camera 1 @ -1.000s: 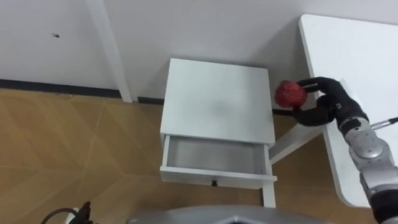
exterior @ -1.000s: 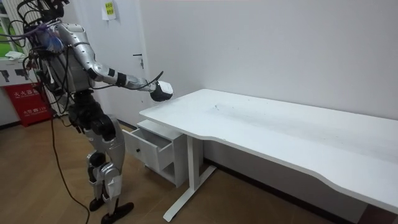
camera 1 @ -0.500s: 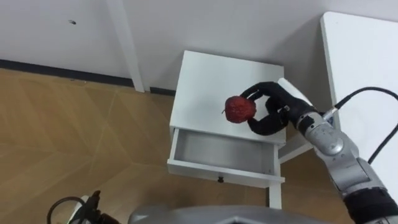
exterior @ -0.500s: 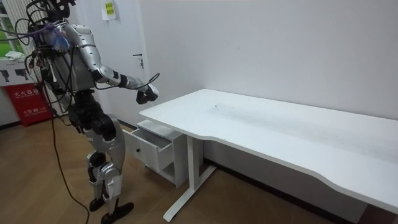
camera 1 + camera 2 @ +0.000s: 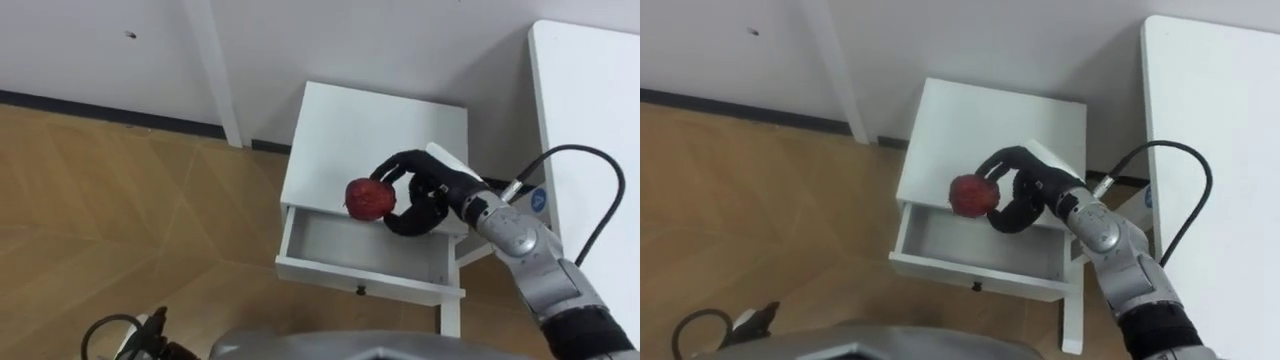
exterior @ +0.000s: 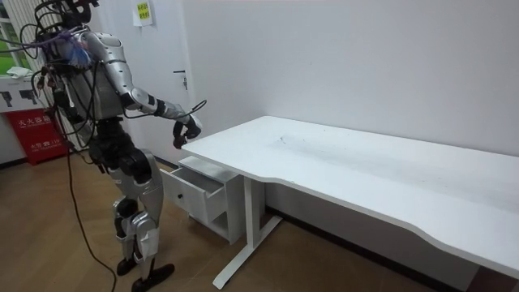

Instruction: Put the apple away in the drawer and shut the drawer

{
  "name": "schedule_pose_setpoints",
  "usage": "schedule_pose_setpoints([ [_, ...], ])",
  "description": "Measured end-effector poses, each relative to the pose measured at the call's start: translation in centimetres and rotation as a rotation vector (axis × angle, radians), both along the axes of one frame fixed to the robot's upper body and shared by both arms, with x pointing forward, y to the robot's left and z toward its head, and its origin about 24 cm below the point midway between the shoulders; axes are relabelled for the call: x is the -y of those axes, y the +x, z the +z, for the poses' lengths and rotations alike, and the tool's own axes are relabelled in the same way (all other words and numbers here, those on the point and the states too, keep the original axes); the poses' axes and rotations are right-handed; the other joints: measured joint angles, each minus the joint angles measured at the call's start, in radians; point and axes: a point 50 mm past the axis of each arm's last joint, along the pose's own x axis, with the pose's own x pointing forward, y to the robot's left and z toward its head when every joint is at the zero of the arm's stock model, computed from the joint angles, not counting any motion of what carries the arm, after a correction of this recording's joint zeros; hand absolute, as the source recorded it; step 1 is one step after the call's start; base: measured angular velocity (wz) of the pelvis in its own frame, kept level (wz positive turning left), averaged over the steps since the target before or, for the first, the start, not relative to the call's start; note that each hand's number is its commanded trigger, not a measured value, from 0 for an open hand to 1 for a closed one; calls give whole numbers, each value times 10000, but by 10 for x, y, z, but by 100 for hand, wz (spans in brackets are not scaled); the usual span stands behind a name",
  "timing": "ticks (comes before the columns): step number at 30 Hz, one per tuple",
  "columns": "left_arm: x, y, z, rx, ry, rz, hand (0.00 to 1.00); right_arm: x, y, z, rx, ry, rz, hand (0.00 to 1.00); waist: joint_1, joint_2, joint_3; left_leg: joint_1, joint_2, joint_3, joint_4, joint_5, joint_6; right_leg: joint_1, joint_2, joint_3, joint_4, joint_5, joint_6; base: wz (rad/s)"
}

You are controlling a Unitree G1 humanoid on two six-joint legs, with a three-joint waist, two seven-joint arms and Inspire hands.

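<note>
The right hand (image 5: 425, 190) is black, with a small white tag on its back. Its forearm (image 5: 520, 240) is jointed silver metal, turning dark toward the elbow. A thin black cable (image 5: 606, 190) loops out from the wrist.

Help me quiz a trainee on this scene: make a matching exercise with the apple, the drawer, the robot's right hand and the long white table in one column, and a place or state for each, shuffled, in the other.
Things:
1. apple
2. drawer
3. right hand
4. long white table

Places or states:
A. pulled open
B. curled round the fruit
C. red, held over the front edge of the cabinet
D. along the eye view's right side

Pairs: 1-C; 2-A; 3-B; 4-D
</note>
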Motion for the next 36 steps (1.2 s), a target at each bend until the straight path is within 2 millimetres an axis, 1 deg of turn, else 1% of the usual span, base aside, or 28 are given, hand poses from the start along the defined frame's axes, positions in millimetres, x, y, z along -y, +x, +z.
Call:
schedule_pose_setpoints([
  [5, 0, 1, 0, 95, 140, 15, 0, 0, -1, -3, -110, 38, -56, 0, -90, 0, 6, 6, -10, -87, 19, 0, 0, 38, -5, -19, 0, 0, 0, 3],
  [8, 0, 1, 0, 102, 145, 14, 0, 2, -4, -9, -404, -25, -179, 0, -154, 2, 16, 15, -10, -74, 15, 0, 0, 45, -4, -8, 1, 0, 0, 1],
  [9, 0, 1, 0, 99, 145, 14, 0, 3, -5, -11, -474, -44, -207, 0, -187, 11, 40, 14, -9, -82, 13, 0, 0, 43, -4, -4, -1, 0, 0, 0],
  [11, 0, 1, 0, 102, 152, 7, 0, 3, -5, -11, -495, -48, -213, 0, -222, 18, 62, 9, -9, -89, 13, 0, 0, 36, -4, -1, -3, 0, 0, 0],
  [17, 0, 2, 0, 152, 165, -50, 0, 3, -6, -11, -506, -32, -225, 0, -244, 13, 60, 12, -8, -58, 3, 0, 0, 32, -5, -7, 2, 0, 0, 0],
  [19, 0, 2, 0, 138, 169, -43, 0, 4, -8, -14, -643, -1, -289, 0, -274, -4, 47, 18, -11, -58, 0, -1, 0, 46, -10, -28, -3, 0, 0, 0],
  [20, 0, 1, 0, 130, 180, -43, 0, 6, -11, -19, -856, -14, -399, 0, -250, -26, 34, 46, -13, -64, -17, -1, 0, 66, -10, -25, -2, 0, 0, 0],
  [25, -1, -8, 0, 6, 443, 95, 0, 9, -28, -39, -1663, 23, -999, 0, -278, -68, 22, 175, -15, -70, -54, -1, 1, 187, -11, -31, -16, 0, 0, 0],
  [26, -2, -9, 0, 22, 542, 128, 0, 14, -35, -47, -1982, 4, -1390, 0, -270, -50, 13, 200, -27, -99, -59, -1, 1, 229, -8, -12, -55, 0, 0, 6],
  [27, -3, -11, 1, -17, 631, 178, 0, 18, -43, -54, -2284, 43, -1872, 0, -269, -85, -1, 187, -53, -138, -64, -1, 1, 275, -13, 0, -156, 0, 1, 5],
  [28, -3, -12, 1, -37, 642, 187, 0, 21, -47, -58, -2438, 66, -2103, 0, -273, -100, -9, 176, -60, -158, -59, -1, 1, 276, -19, -5, -173, 0, 1, 0],
  [29, -3, -11, 0, -57, 643, 194, 0, 29, -56, -67, -2902, 64, -2667, 0, -292, -103, -15, 177, -61, -180, -52, -3, 4, 279, -18, -5, -166, 0, 1, 3],
  [30, -3, -13, 0, -108, 649, 210, 0, 39, -67, -76, -3419, -50, -3330, 0, -297, -99, -20, 178, -71, -202, -43, -3, 5, 296, -27, -12, -164, 0, 1, 5],
  [31, -3, -14, 0, -123, 650, 207, 0, 44, -74, -80, -3661, -104, -3697, 0, -307, -95, -22, 177, -79, -213, -29, -3, 6, 302, -34, -10, -164, 0, 1, 6],
  [33, -4, -18, 0, -236, 681, 189, 0, 61, -100, -92, -4376, -271, -5047, 0, -314, -48, -17, 140, -88, -215, -14, -5, 11, 274, -43, -4, -164, -1, 2, 0],
  [35, -5, -21, 0, -296, 715, 303, 0, 64, -112, -96, -4604, -507, -5228, 0, -319, -16, -29, 129, -86, -207, -9, -5, 11, 261, -41, 19, -164, -1, 2, 0],
  [36, -6, -23, 0, -364, 732, 362, 0, 62, -114, -98, -4540, -440, -5265, 0, -360, 0, -51, 162, -85, -206, -6, -5, 11, 296, -39, 23, -164, -1, 2, 0],
])
